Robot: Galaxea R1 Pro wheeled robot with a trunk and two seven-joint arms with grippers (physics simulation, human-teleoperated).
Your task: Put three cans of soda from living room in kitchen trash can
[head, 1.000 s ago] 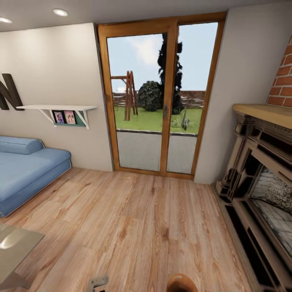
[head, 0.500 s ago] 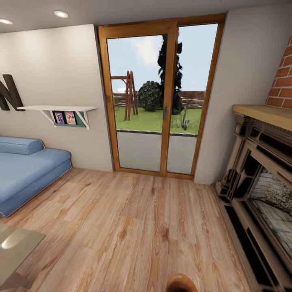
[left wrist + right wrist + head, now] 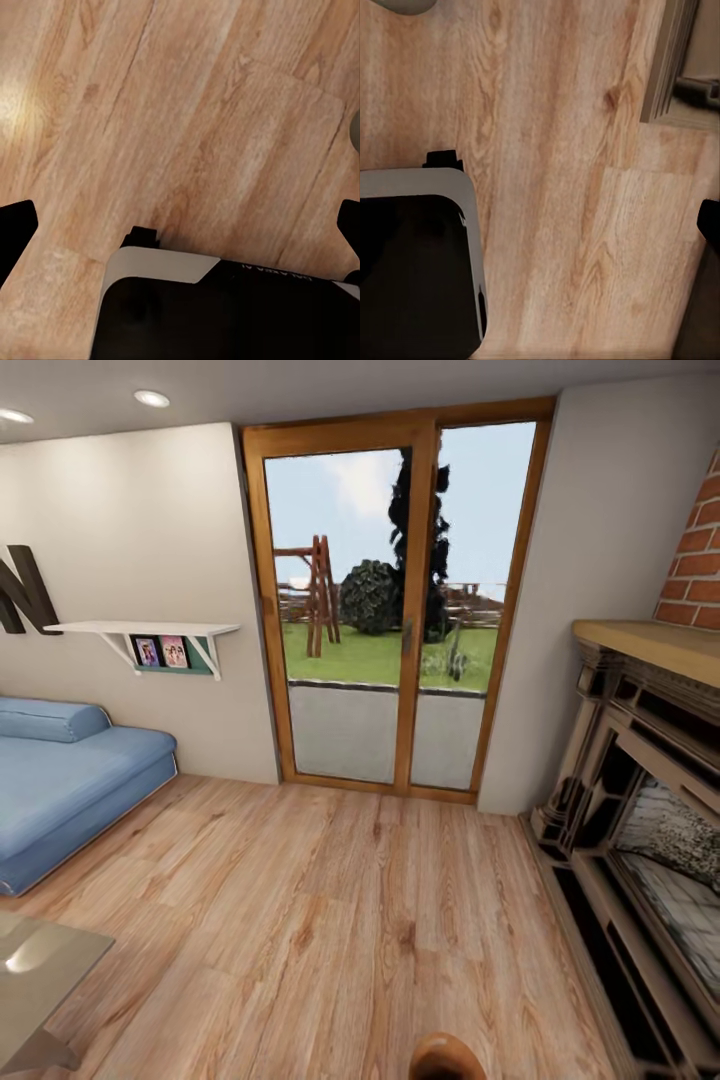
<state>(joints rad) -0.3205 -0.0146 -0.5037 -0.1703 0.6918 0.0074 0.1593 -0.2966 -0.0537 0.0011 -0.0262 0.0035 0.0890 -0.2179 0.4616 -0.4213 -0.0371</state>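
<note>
I am in the living room, with the cans of soda and the trash can out of view. My left gripper (image 3: 180, 225) is open over the plank floor (image 3: 187, 112), its black fingertips (image 3: 15, 232) at the two sides of the left wrist view. My right gripper (image 3: 540, 225) also hangs open over the floor, one black fingertip (image 3: 709, 221) at the edge of the right wrist view. Nothing sits between the fingers of either gripper. A rounded brown shape (image 3: 447, 1058) pokes in at the bottom edge of the head view; I cannot tell what it is.
Wood-framed glass doors (image 3: 390, 610) stand straight ahead. The blue sofa (image 3: 60, 790) and a glass-topped low table corner (image 3: 40, 970) are at the left, and the fireplace (image 3: 650, 810) at the right. Open plank floor (image 3: 320, 920) lies between them. My dark base (image 3: 225, 307) shows below the grippers.
The head view has shifted very slightly. A small grey part at the bottom edge one second ago has left the view.
</note>
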